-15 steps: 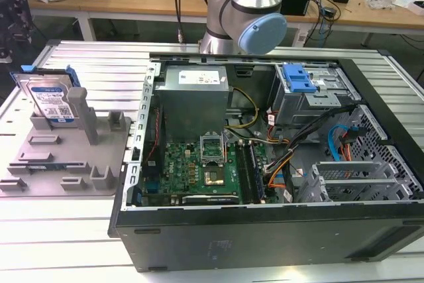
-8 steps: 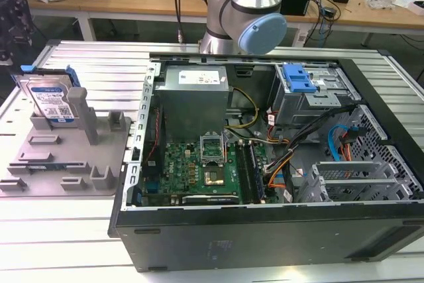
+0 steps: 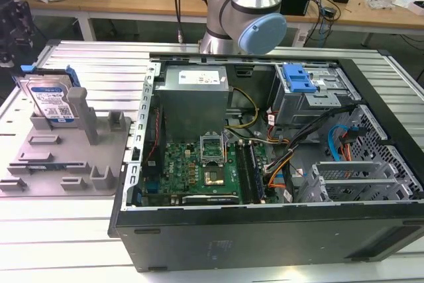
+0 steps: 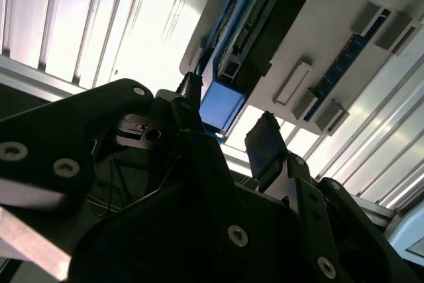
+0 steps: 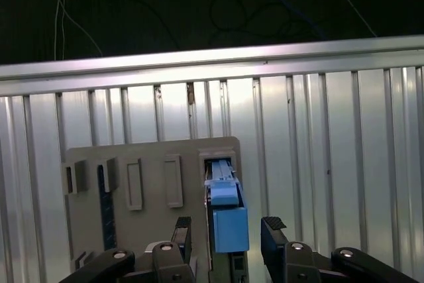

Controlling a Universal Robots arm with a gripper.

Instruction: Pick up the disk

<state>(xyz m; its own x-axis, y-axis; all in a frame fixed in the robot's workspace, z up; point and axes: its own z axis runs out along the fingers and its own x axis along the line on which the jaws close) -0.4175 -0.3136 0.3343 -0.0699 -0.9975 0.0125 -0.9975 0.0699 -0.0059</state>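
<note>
- the step in hand looked like the approach: the gripper [image 5: 227, 231] hung over the disk [image 5: 229, 223], lined up on it, and the disk was not yet lifted.
- the gripper was spread wide and carried nothing; in both wrist views its two dark fingers [image 5: 273, 227] stood apart with a bare gap between them.
- in the exterior view the disk [image 3: 48, 97] stood on edge in the grey tray [image 3: 66, 157] at the exterior view's left, label toward the camera. it was just beside an upright post [image 3: 78, 101] and well apart from the open computer case [image 3: 265, 164] that took the middle and right of the frame.
- in the first wrist view the disk showed edge-on, its blue rail toward the camera, lying between the two fingers along the line of sight. the fingers seemed clear of it, not touching, though how high above it they were could not be told.
- in the second wrist view the gripper [image 4: 228, 114] framed the blue end of the disk [image 4: 255, 38] the same way, with the tray [image 4: 331, 51] and the ribbed metal table [image 4: 132, 24] beyond.
- by my reading, the next move called for a straight descent with one finger kept to each flat face of the disk, clear of the post, before any closing.
- the thin upright stance suggested a risk: an off-centre finger could tip the disk or jam it in its slot.
</note>
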